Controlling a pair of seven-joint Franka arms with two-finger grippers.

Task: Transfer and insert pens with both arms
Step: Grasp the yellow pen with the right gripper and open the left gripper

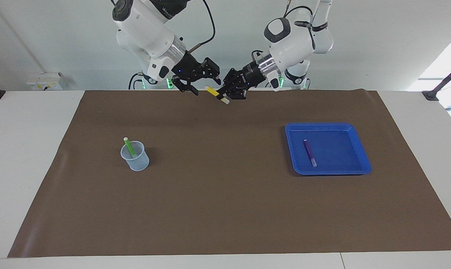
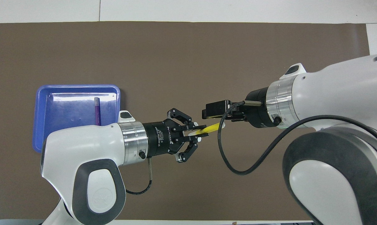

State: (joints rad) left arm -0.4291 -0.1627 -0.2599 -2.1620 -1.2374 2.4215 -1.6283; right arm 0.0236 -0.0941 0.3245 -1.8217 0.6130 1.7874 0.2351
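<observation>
Yellow pen [image 1: 212, 91]: clamped in left hand [image 1: 228, 94], held tilted above worktop for handover; right hand [image 1: 195, 83], fingers apart, at its free end

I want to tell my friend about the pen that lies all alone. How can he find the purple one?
Look at the brown mat and find the blue tray toward the left arm's end of the table. The purple pen lies flat in it, by itself. The green pen stands in a clear cup, and the yellow pen is up in the air, held by the left gripper.
</observation>
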